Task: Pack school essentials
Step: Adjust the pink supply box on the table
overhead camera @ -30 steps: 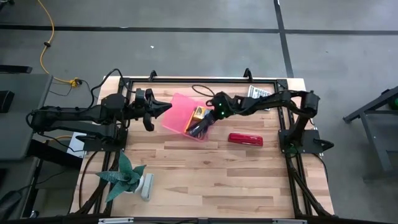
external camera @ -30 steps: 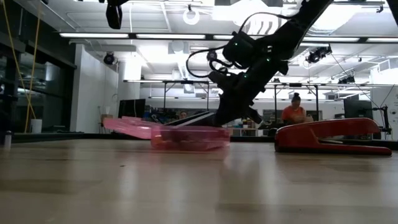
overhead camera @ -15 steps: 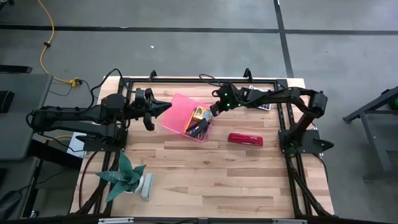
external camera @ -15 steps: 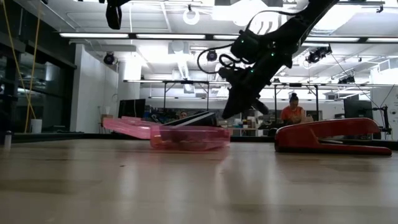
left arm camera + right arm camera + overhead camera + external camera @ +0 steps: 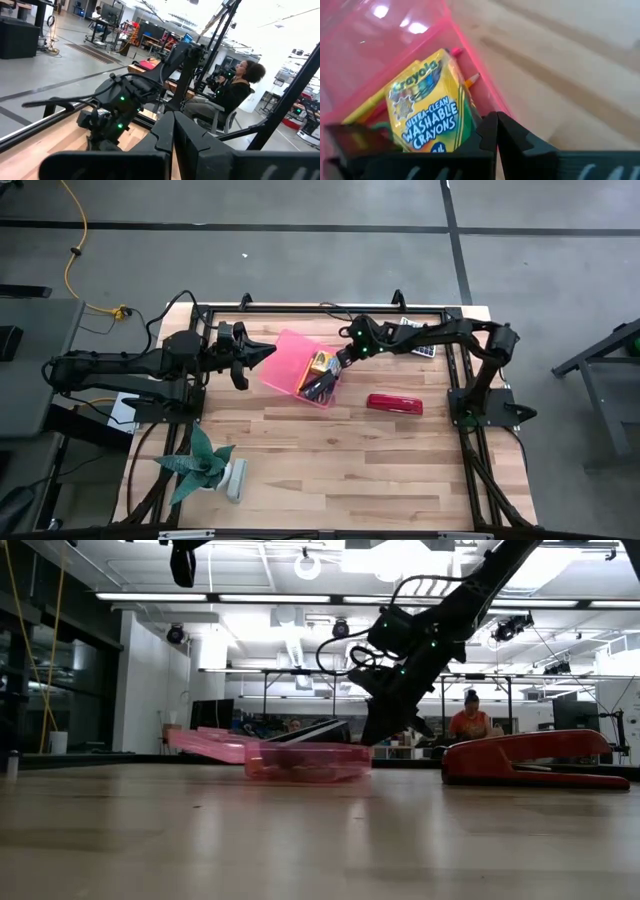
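The open pink box (image 5: 290,365) lies mid-table, its lid spread toward the left. Inside are the yellow-green crayon box (image 5: 320,362) (image 5: 427,107), dark pieces beside it (image 5: 318,387) and pencils (image 5: 470,80) along the wall. My right gripper (image 5: 343,363) (image 5: 496,131) is shut and slants down at the box's right wall (image 5: 470,50); in the low view its tip (image 5: 372,738) is level with the rim. My left gripper (image 5: 270,353) (image 5: 173,131) is shut, pointing right at the lid's left edge, and no pink shows in its wrist view. My right gripper has its shut fingertips at the top of the pink box's right wall (image 5: 485,87), coming slanting down from the far right. The fingers hide the meeting place, so I cannot tell whether they touch it.
A red stapler (image 5: 394,403) (image 5: 535,758) lies right of the box. A green spiky plant (image 5: 200,465) stands at the near left. A flat keypad device (image 5: 416,330) lies at the far right under the right arm. Bare wood spreads along the near side. People sit in the room beyond.
My right gripper rose out of the pink box and drew back toward the far right, then came down a little and back toward the box's right wall. The box and its contents have stayed in place.
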You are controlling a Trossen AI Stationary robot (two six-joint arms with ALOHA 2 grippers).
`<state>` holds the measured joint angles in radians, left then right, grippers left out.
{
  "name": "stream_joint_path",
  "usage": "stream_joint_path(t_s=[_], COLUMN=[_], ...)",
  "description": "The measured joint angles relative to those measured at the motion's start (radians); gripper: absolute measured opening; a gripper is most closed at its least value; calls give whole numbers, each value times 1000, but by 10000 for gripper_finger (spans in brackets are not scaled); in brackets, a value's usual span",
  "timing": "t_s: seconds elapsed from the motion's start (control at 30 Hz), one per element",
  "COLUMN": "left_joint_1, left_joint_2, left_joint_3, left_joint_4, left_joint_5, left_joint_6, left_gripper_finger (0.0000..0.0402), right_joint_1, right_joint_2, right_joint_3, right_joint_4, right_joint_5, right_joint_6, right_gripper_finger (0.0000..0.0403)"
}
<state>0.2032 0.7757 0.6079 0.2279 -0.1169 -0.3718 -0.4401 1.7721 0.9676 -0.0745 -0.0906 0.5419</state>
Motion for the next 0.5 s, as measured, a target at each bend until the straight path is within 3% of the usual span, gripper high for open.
stream_joint_path(t_s=[0.3, 0.5], left_joint_1=[0, 0], left_joint_2=[0, 0], left_joint_3=[0, 0], left_joint_4=[0, 0], left_joint_5=[-8, -30], left_joint_6=[8, 8], left_gripper_finger=[0, 0], right_joint_1=[-114, -178], right_joint_2=[1, 3], right_joint_3=[0, 0], right_joint_4=[4, 98], right_joint_5=[16, -18], right_joint_6=[-33, -53], right_gripper_finger=[0, 0])
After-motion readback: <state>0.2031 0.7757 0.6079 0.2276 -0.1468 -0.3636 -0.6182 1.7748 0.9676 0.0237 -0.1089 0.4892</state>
